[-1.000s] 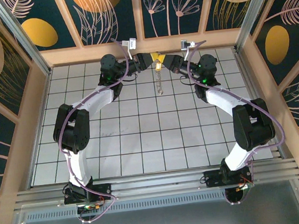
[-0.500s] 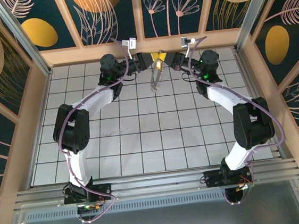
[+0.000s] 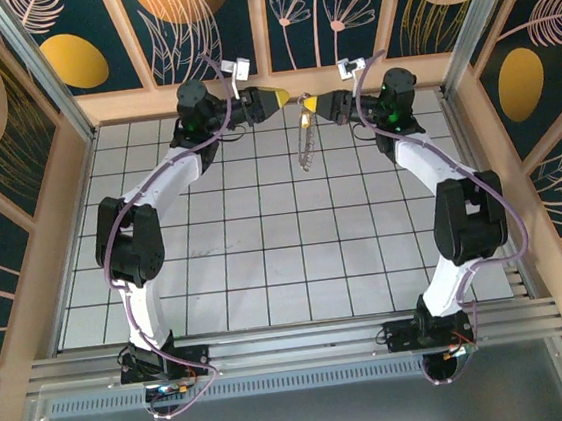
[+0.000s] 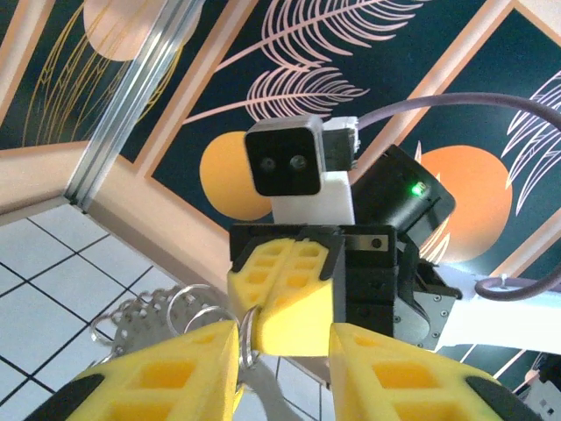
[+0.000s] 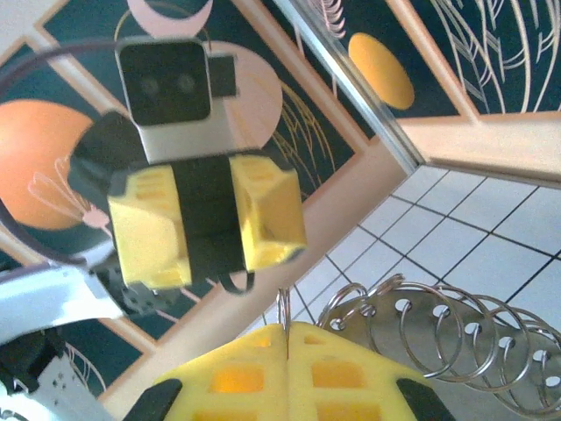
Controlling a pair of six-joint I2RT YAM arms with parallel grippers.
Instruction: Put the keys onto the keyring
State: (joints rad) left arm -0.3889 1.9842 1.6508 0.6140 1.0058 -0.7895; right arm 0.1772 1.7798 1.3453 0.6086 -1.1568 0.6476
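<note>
The keyring (image 3: pixel 303 143) hangs long and narrow near the back wall, a silvery chain of wire rings. My right gripper (image 3: pixel 310 103) is shut on its top ring (image 5: pixel 284 307). The other rings and flat silver pieces with holes (image 5: pixel 438 338) trail off to the right. My left gripper (image 3: pixel 277 98) faces it from the left and is open. In the left wrist view its yellow fingers (image 4: pixel 166 373) stand apart, with the right gripper's tip (image 4: pixel 289 285) between them and the held ring (image 4: pixel 246 333) beside the left finger. The brass key hangs near the top of the chain, just below my right gripper's tip.
The wooden back wall rail (image 3: pixel 268 88) runs just behind both grippers. The white tiled floor (image 3: pixel 284 240) lies below the hanging ring. Both arms stretch up and back from their bases (image 3: pixel 166 363).
Both wrists have turned a little. The left gripper has drawn slightly away to the left. The loop, spread wide half a second ago, hangs narrow again.
</note>
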